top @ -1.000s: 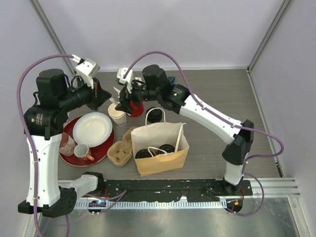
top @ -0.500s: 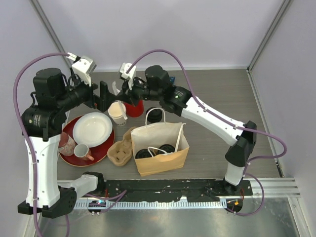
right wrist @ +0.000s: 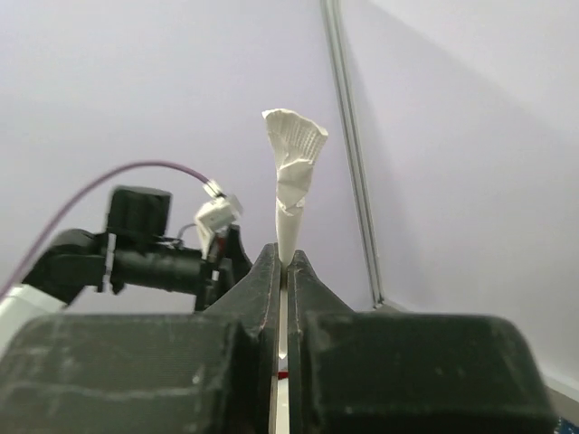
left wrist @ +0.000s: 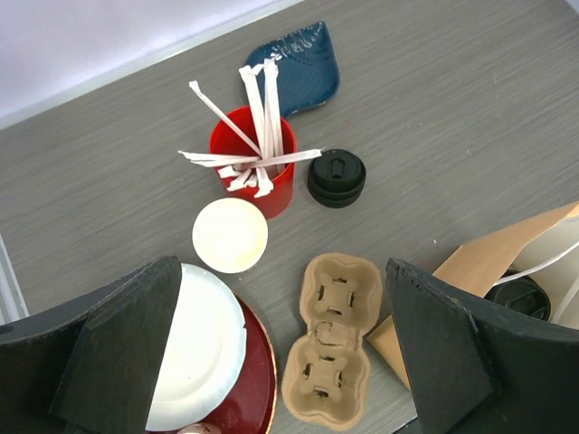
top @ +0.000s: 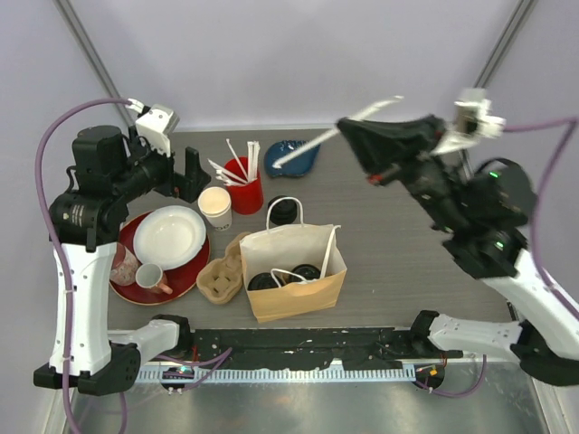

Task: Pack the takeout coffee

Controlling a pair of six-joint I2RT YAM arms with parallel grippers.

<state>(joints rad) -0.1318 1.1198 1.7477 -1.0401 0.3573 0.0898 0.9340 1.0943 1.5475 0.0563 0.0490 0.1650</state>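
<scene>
Just beyond the wide-spread left fingers (left wrist: 118, 357), untouched: lidless coffee cup (left wrist: 230, 235).

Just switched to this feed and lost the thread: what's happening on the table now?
The right end effector is shut on a white paper-wrapped stick, held high above the table. The left end effector hangs open beside the lidless cream paper cup, holding nothing. Two black-lidded cups sit in the brown paper bag; another black lid stands behind the bag, beside the red cup of sticks.
</scene>
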